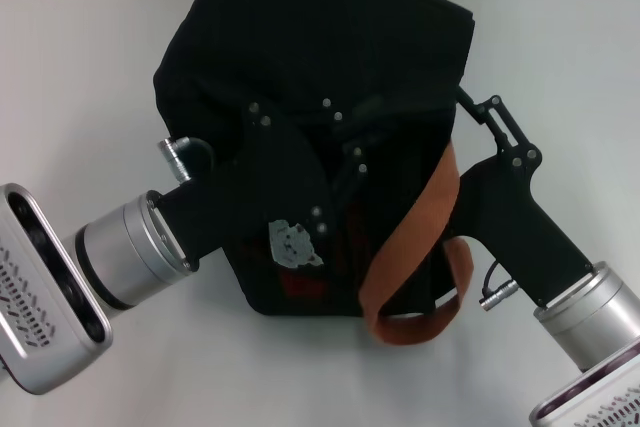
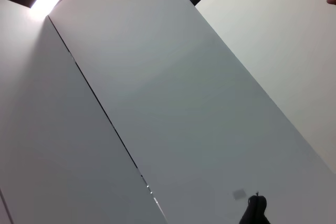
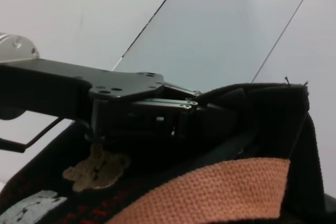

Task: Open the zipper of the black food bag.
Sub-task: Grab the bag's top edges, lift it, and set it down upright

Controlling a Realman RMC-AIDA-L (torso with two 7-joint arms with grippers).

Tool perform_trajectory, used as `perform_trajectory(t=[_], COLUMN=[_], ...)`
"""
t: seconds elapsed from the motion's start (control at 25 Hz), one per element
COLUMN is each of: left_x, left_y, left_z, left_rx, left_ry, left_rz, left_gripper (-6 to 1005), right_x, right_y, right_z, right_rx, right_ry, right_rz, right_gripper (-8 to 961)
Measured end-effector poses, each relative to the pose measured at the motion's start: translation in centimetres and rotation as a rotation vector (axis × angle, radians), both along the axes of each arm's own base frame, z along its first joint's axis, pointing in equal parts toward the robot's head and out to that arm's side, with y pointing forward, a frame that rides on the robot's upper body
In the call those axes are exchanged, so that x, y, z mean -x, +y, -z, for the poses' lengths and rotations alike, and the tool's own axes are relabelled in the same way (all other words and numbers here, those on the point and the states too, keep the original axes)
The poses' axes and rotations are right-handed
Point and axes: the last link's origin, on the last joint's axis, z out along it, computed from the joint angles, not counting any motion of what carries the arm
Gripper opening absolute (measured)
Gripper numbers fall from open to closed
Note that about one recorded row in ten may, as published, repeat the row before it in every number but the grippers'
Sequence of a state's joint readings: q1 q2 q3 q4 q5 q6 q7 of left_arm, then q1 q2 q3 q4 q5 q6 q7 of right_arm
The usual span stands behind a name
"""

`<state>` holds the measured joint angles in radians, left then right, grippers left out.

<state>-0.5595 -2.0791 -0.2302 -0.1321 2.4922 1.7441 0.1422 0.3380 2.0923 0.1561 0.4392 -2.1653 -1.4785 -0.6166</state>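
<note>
Both tools are on the black food bag point(image 1: 300, 57) at frame centre: left tool point(image 1: 345, 162), right tool point(image 1: 465, 107); the left is clenched; whether the right is, I cannot tell. The step looks like finding and gripping the zipper, which I cannot make out; next needs a steady pull along the top.

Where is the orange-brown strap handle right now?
In the head view the orange-brown strap handle hangs down the black food bag's front on the robot's right, looping onto the table beside the right gripper.
</note>
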Motion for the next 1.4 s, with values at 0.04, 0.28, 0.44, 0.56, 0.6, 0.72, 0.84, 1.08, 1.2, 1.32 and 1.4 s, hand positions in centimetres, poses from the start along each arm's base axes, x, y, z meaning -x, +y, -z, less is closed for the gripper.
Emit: perform_trajectory(t=[0.04,0.28,0.44,0.56,0.6,0.72,0.84,1.08,1.2,1.32,1.4], left_x=[-0.1,-0.2,-0.2,-0.1,-0.1,0.1,0.1,0.2,0.2,0.2,0.1], left_y=[-0.1,-0.3,-0.3,-0.4,-0.4,-0.5,-0.6,-0.7,-0.8,-0.7,-0.7], left_z=[0.1,0.2,0.2,0.2,0.2,0.1,0.2,0.1,0.1,0.1,0.1], left_rx=[-0.01,-0.016,-0.016,-0.017,-0.017,-0.017,-0.016,-0.016,-0.016,-0.016,-0.016], left_ry=[-0.002,-0.009,-0.008,-0.006,-0.006,-0.006,-0.008,-0.011,-0.012,-0.012,-0.012], left_rz=[0.006,0.008,0.008,0.007,0.005,0.001,-0.003,-0.005,-0.005,-0.003,0.0], left_gripper=[107,106,106,106,106,106,106,106,106,107,107], right_x=[0.1,0.2,0.0,0.0,0.0,0.1,0.1,-0.1,-0.1,0.0,0.1], right_y=[0.0,-0.1,-0.1,0.1,0.3,0.7,1.0,1.1,0.9,0.7,0.5], right_z=[-0.1,-0.6,-0.8,-0.8,-0.8,-1.0,-1.1,-1.1,-1.0,-0.8,-0.6], right_rx=[-0.009,-0.037,-0.048,-0.053,-0.055,-0.065,-0.099,-0.129,-0.123,-0.109,-0.096], right_ry=[0.005,0.032,0.035,0.033,0.032,0.03,-0.003,-0.036,-0.037,-0.041,-0.047], right_rz=[-0.002,-0.006,0.008,0.015,0.016,0.016,0.01,0.015,0.011,0.0,-0.012], right_gripper=[831,831,831,830,830,828,827,823,821,820,819])
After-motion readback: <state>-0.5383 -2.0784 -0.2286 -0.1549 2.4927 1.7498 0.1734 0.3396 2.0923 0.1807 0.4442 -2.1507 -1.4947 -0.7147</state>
